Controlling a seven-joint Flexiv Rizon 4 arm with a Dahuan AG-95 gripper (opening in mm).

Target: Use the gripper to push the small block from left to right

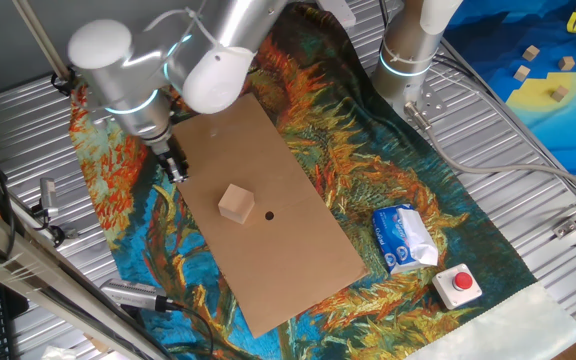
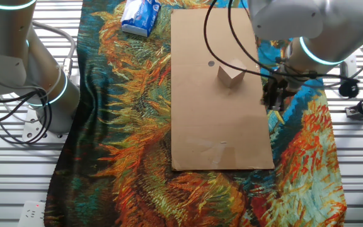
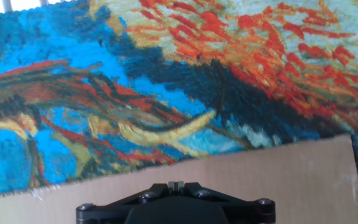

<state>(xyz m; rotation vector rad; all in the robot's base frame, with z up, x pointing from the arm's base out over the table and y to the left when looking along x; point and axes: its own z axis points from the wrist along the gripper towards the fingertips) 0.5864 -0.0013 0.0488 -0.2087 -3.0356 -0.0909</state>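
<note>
Small block [image 1: 235,203] [image 2: 230,75] sitting on brown cardboard sheet [image 1: 268,250] [image 2: 219,126], near sheet's middle, just beside a small dark dot [image 1: 269,214] [image 2: 211,63] on the sheet. One corner turned toward the fixed camera, so rotated relative to sheet edges. Untouched, apart from gripper.

Gripper [image 1: 175,166] [image 2: 273,98] at sheet's long edge, tip down, near the block but with bare cardboard between. Finger gap not resolvable in either fixed view; hand view shows black gripper body [image 3: 174,205] at bottom of frame, fingertips in shot and together, so jaw state: closed, holding nothing. Hand view otherwise filled with cloth and a strip of cardboard edge; block not in it.

Nothing lying on cardboard between gripper and block. Black cables [image 2: 232,44] hanging over sheet in the other fixed view.

Off the sheet: blue-and-white tissue pack [image 1: 403,238] [image 2: 140,16] on the cloth, beige box with red button [image 1: 458,285] just beside it. Second arm's column [image 1: 415,45] [image 2: 17,69] standing at cloth's edge. Tiny wooden blocks [image 1: 560,92] on blue-yellow mat, well apart.

Surface: painted-pattern cloth [image 1: 388,170] [image 2: 131,126] [image 3: 166,81] in orange, blue, dark green over ribbed metal table [image 1: 528,210] [image 2: 5,183].
</note>
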